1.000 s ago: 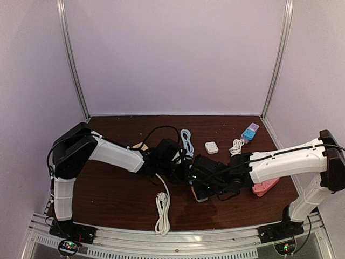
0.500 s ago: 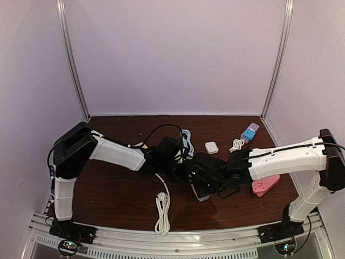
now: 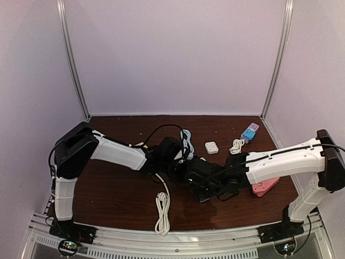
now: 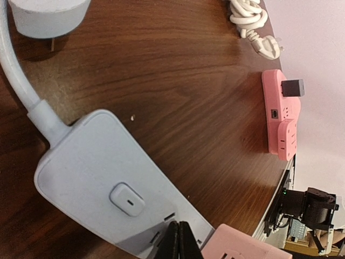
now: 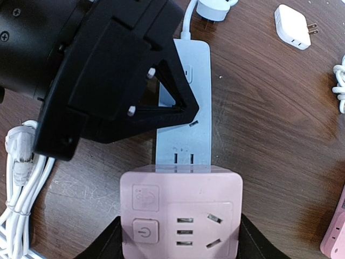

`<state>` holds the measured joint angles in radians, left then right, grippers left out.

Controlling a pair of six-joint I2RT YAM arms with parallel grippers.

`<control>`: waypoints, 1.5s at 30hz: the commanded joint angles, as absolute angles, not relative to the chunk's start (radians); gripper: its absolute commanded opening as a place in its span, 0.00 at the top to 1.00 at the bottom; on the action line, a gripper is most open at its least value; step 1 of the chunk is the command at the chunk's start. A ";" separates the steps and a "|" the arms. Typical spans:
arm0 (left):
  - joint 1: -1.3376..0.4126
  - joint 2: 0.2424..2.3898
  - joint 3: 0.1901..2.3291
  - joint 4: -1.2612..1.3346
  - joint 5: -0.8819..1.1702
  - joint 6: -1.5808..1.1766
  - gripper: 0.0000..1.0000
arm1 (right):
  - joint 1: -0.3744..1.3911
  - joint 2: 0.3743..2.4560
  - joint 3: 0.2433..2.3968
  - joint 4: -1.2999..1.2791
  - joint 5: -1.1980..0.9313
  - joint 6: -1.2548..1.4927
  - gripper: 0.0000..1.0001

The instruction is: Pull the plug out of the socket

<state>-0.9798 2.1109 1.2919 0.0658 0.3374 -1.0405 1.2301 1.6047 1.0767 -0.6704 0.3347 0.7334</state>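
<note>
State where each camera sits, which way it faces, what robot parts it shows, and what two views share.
Top external: above and behind, looking down at the dark wooden table; both arms show.
Left wrist: low on the left gripper, facing along the grey-blue power strip; shut jaws show.
Right wrist: looking straight down at the pink square adapter plug; right gripper grips it.
Shared: both wrist views show the strip and the adapter.

A pink power strip [image 3: 265,187] lies at the table's [image 3: 108,189] right edge. Farther back sit a small white charger [image 3: 211,147], a coiled white cord [image 3: 236,145] and a blue-and-purple block [image 3: 250,131]. Another bundled white cable [image 3: 161,208] lies near, left of centre.
</note>
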 commanded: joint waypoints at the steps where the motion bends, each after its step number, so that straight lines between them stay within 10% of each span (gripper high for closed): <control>1: -0.985 2.200 1.255 -0.159 0.288 -1.016 1.00 | 1.244 1.531 1.097 -0.637 0.448 0.743 0.96; 34: -0.978 2.207 1.236 -0.181 0.247 -1.014 1.00 | 1.203 1.432 1.079 -0.629 0.390 0.756 0.98; 45: -0.978 2.152 1.444 -0.271 0.222 -0.898 1.00 | 0.929 1.270 0.913 -0.471 0.168 0.705 0.98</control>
<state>-0.9878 2.1201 1.3773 -0.0731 0.3138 -0.9737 1.0386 1.3254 0.9623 -0.5945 0.2764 0.7330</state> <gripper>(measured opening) 0.002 0.618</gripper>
